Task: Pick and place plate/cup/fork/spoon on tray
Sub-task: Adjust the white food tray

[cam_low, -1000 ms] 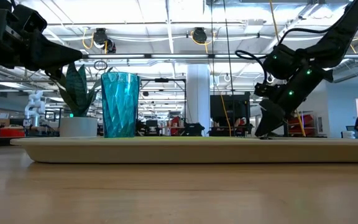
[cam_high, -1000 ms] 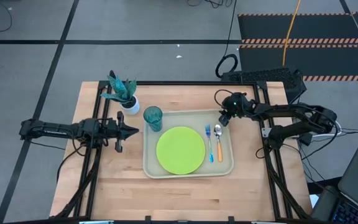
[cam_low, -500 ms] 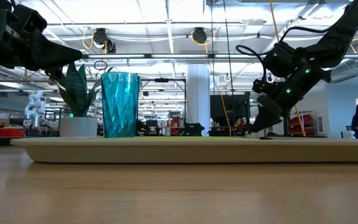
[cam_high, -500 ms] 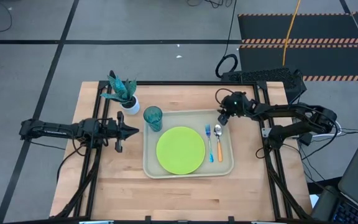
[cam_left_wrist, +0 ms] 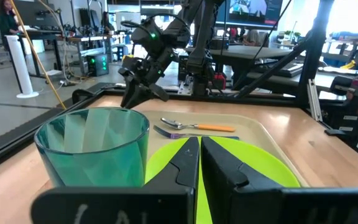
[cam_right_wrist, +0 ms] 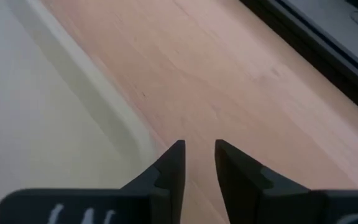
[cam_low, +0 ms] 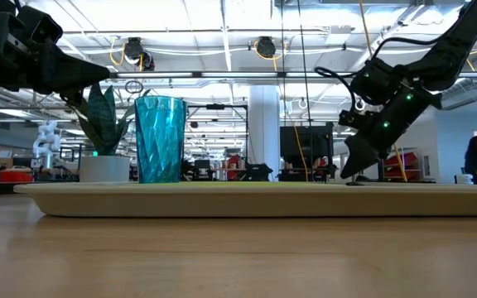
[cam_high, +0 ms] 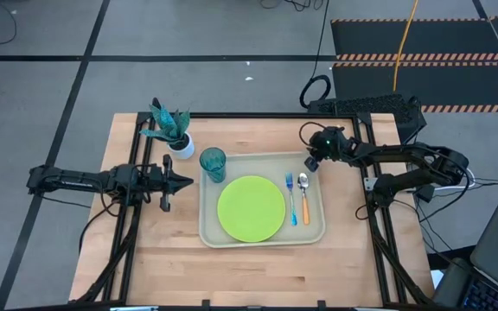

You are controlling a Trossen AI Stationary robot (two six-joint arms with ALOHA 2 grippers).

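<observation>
The right gripper (cam_high: 311, 161) hangs over the far right corner of the tray (cam_high: 316, 231), its fingers (cam_right_wrist: 169, 167) a little apart and holding nothing. Just beside it on the tray lie the spoon (cam_high: 304, 200) and the fork (cam_high: 290, 198), then the plate (cam_high: 251, 208) and the cup (cam_high: 213, 164). The left gripper (cam_high: 188, 180) waits left of the tray, fingers together.

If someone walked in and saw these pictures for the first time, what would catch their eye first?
Most likely the lime-green plate in the middle of the beige tray, with the teal cup standing at the tray's far left corner. To the plate's right lie the fork and the orange-handled spoon, side by side. The right gripper hangs empty just over the tray's far right corner, while the left gripper waits beside the tray's left edge, near a potted plant.
</observation>
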